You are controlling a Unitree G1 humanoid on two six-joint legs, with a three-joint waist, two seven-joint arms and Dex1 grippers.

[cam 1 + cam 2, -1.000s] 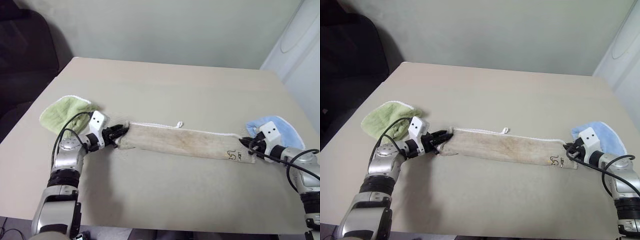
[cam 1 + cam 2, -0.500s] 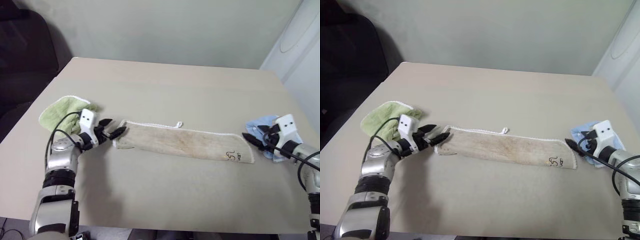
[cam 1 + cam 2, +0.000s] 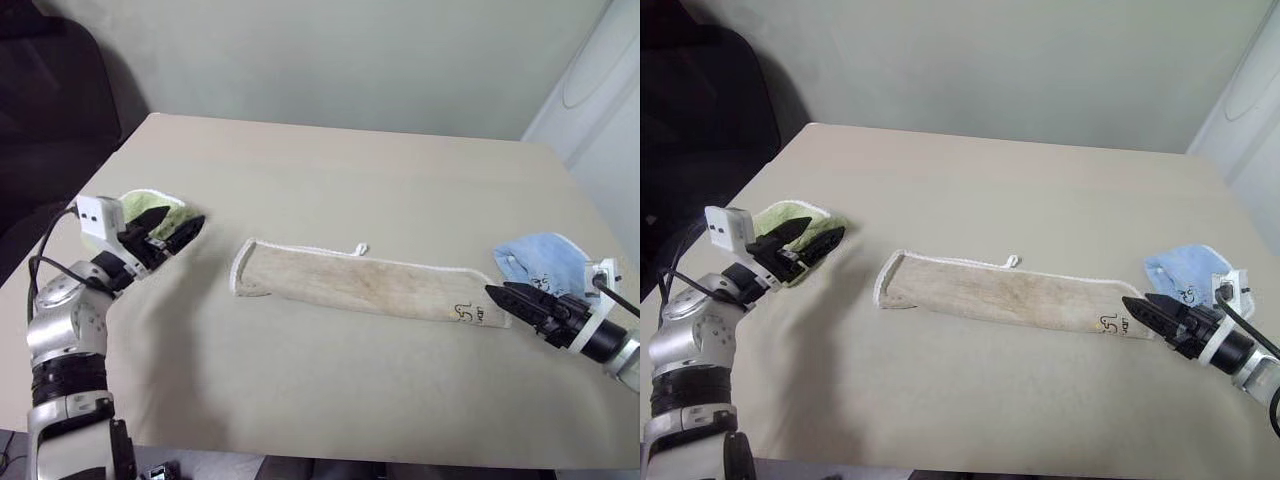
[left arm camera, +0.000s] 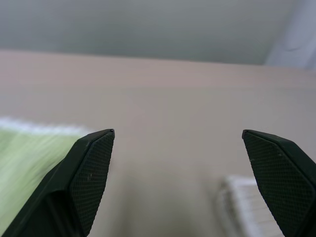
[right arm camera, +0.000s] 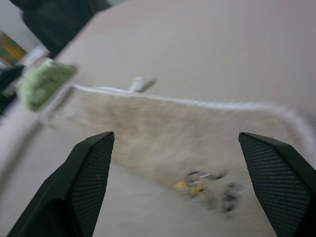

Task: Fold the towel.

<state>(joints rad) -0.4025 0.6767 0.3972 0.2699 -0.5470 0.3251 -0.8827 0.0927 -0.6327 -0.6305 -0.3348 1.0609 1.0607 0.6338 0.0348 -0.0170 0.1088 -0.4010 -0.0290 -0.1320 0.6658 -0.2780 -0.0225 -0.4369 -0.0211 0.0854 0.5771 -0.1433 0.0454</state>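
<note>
Beige towel (image 3: 370,283) lies folded on table (image 3: 330,180), unheld.

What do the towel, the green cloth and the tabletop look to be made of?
The towel looks like beige terry cotton: nubby matte pile and white corded edging. The green cloth seems a soft, fuzzy fabric, maybe terry or microfibre, also white-edged. The tabletop looks like smooth matte laminate or coated board in pale beige; no grain is visible, so the core is unclear.
</note>
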